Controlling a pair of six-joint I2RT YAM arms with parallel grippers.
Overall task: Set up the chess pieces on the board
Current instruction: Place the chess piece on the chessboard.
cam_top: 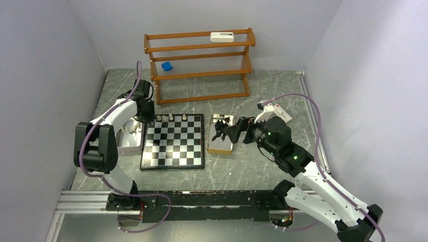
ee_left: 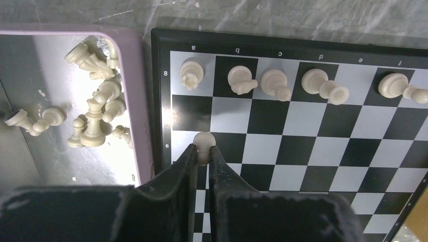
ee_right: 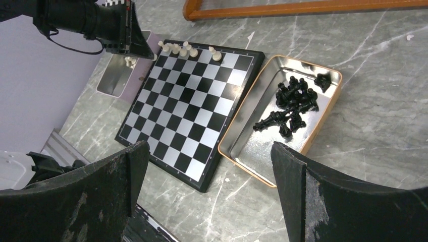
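The board (cam_top: 173,141) lies at centre, also in the left wrist view (ee_left: 303,126) and the right wrist view (ee_right: 186,101). Several cream chess pieces (ee_left: 275,83) stand on its far row (cam_top: 170,117). My left gripper (ee_left: 203,149) is shut on a cream pawn (ee_left: 203,141) and holds it over the board's left column, about two rows nearer than that far row; in the top view it (cam_top: 147,120) is at the far left corner. More cream pieces (ee_left: 93,113) lie in the left tray. My right gripper (ee_right: 209,166) is open and empty, near the black pieces (ee_right: 292,103).
A purple-rimmed metal tray (cam_top: 130,145) sits left of the board. An orange-rimmed tin (ee_right: 247,138) sits right of it (cam_top: 220,146). A wooden rack (cam_top: 199,65) at the back holds a blue block (cam_top: 167,66) and a white device (cam_top: 222,36). Grey walls enclose the table.
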